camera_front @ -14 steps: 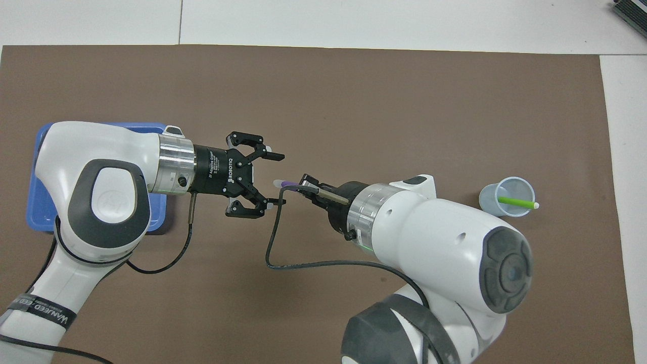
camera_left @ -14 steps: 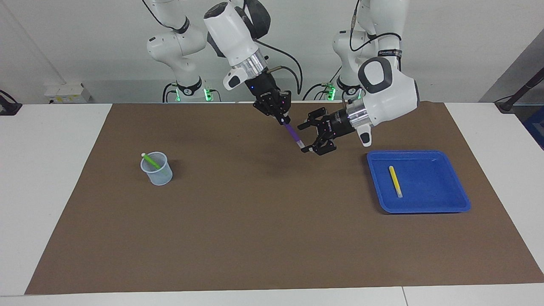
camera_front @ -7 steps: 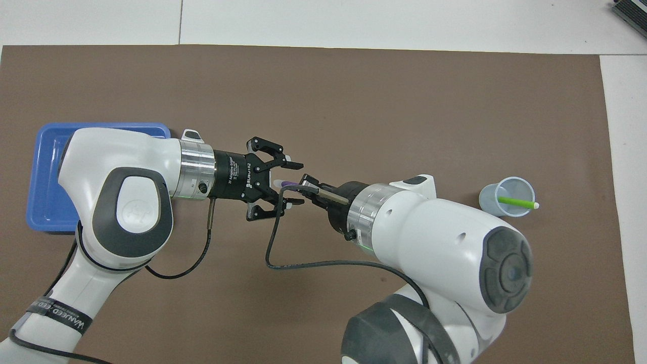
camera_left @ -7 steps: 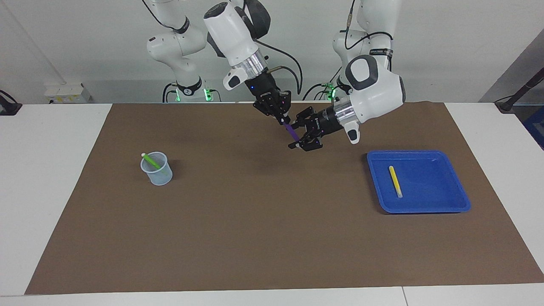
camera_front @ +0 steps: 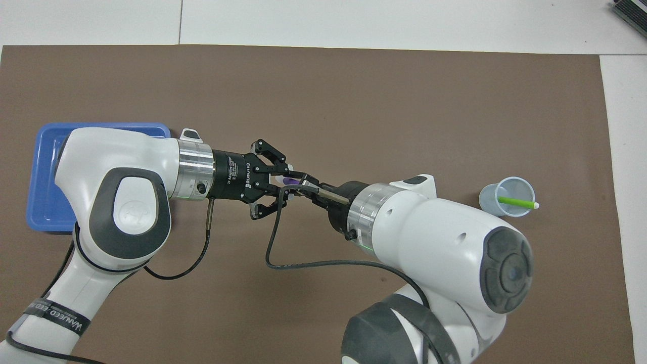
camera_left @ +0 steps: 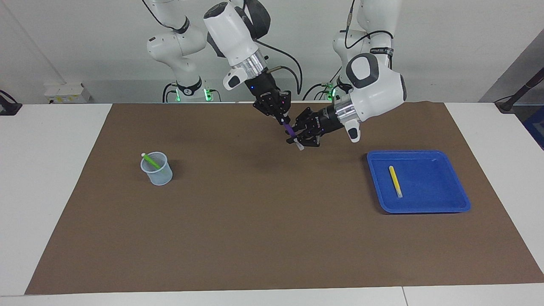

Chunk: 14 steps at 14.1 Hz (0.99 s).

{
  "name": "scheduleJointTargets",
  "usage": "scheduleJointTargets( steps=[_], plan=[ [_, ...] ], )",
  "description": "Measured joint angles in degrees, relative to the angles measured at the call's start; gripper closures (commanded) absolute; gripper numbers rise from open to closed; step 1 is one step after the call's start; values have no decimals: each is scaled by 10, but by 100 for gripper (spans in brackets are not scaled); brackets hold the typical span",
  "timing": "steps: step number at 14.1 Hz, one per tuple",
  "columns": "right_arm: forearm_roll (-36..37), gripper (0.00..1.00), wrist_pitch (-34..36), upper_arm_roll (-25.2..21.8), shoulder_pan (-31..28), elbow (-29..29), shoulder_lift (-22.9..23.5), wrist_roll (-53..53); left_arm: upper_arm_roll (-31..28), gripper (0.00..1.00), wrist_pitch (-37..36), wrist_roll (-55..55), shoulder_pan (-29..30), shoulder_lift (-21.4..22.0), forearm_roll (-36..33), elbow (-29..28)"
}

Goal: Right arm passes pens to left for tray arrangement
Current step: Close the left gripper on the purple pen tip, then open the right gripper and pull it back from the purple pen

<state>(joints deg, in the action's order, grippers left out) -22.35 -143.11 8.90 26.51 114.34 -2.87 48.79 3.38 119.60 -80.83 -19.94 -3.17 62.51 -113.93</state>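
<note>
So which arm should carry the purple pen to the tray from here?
Left. The left gripper is closing around the purple pen beside the right gripper, and the tray lies at the left arm's end.

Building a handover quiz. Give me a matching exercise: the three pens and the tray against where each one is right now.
Things:
1. yellow pen
2. purple pen
3. green pen
4. tray

Places:
A. standing in the cup
B. in the air, between the right gripper and the left gripper
C. on the mat, toward the left arm's end
D. lying in the tray

Pairs: 1-D, 2-B, 3-A, 4-C
</note>
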Motion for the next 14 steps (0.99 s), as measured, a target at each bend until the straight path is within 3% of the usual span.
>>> scheduleJointTargets(
  steps=[2,4,10,11,13,14],
  plan=[
    [0,100,0,0,0,0,0,0,-3,83,-12,0,0,1,-2,4],
    [0,100,-5,-2,-2,0,1,0,-5,99,-29,3,1,4,-8,4],
    [0,100,-9,-3,-2,0,2,0,-6,100,-34,3,1,6,-10,4],
    [0,96,-9,-3,-1,-1,2,0,-6,100,-34,3,1,6,-10,4],
    [0,27,-9,-1,-1,-1,2,0,-7,100,-41,15,4,7,-11,4],
    [0,4,-9,-1,-1,-1,2,0,-7,100,-50,20,9,8,-11,4]
  ],
)
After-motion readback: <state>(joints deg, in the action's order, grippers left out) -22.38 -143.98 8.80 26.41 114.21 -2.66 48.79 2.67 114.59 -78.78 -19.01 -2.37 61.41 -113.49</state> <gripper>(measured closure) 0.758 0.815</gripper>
